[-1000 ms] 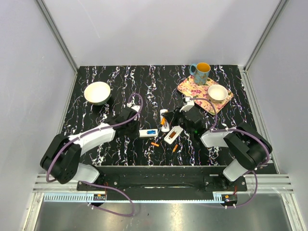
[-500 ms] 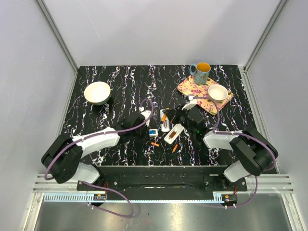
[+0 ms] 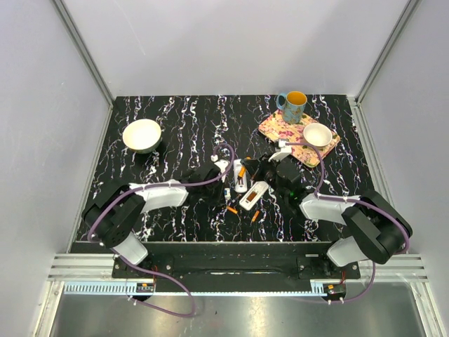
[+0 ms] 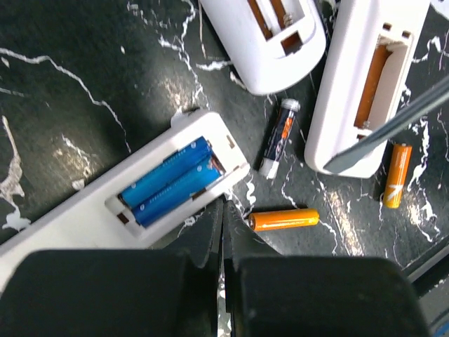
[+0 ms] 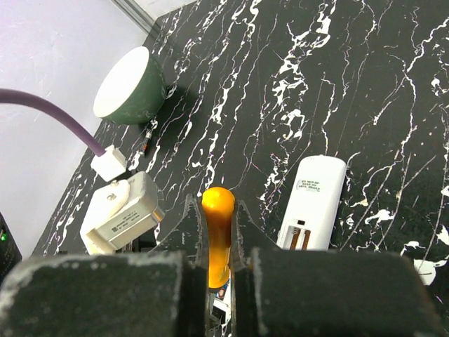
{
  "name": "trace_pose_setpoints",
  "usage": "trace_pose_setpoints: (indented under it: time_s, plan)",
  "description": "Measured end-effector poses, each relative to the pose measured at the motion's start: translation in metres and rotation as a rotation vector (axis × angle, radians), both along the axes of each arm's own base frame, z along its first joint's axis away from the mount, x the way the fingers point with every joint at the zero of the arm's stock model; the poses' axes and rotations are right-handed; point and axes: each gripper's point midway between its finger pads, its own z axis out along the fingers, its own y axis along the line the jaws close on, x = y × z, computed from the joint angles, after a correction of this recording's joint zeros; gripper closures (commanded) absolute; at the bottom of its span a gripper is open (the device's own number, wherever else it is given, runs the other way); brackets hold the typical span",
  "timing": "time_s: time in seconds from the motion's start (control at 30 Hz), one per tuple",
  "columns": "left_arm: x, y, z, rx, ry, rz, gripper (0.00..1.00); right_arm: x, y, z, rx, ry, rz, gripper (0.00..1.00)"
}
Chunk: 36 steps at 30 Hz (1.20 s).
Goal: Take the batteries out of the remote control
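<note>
Batteries (image 4: pixel 172 181) not yet unloaded: a blue pair lies side by side in the open compartment of a white remote control (image 4: pixel 77 225) on the table (image 4: pixel 70 91). The coming move turns on how that pair sits against the left fingers (image 4: pixel 219 226), which are the nearer ones. The compartment's end lies just beside their tips, a little to the far right. The batteries' long axis runs along the remote, from left to right, slanting past the tips rather than square across them. Those fingers are pressed together with nothing between them, so I judge they could only prise or push, not pinch, unless they part. The right fingers (image 5: pixel 216 209) are clenched on an orange-handled tool (image 5: pixel 217 242). What looks like its grey blade reaches over a second remote (image 4: pixel 365 77) to the right. A loose orange battery (image 4: pixel 284 220) lies on the table just to the right of the left tips, not touching them.
</note>
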Motion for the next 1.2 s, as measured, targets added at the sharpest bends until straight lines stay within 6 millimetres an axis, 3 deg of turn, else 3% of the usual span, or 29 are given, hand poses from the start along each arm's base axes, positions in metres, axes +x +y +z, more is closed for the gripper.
trace_pose_setpoints:
  time_s: [0.43, 0.63, 0.77, 1.0, 1.07, 1.2]
  plan:
    - [0.029, -0.012, 0.0, 0.018, -0.038, 0.065, 1.0, 0.002, -0.002, -0.006, -0.011, 0.011, -0.013, 1.0]
    - [0.031, -0.012, 0.002, 0.019, -0.044, 0.068, 1.0, 0.002, -0.002, -0.006, -0.011, 0.011, -0.013, 1.0]
    - [0.02, -0.005, 0.017, -0.016, -0.069, 0.059, 1.0, 0.002, -0.001, -0.009, -0.014, 0.014, -0.013, 1.0]
    - [0.015, 0.007, 0.087, -0.128, -0.221, 0.08, 1.0, 0.006, 0.003, -0.017, -0.03, 0.028, -0.008, 1.0]
    - [0.017, 0.016, 0.086, -0.099, -0.229, 0.106, 1.0, 0.009, 0.005, -0.017, -0.031, 0.026, -0.005, 1.0]
    - [0.015, 0.042, 0.064, -0.001, -0.185, 0.163, 1.0, 0.015, 0.01, -0.016, -0.031, 0.019, -0.002, 1.0]
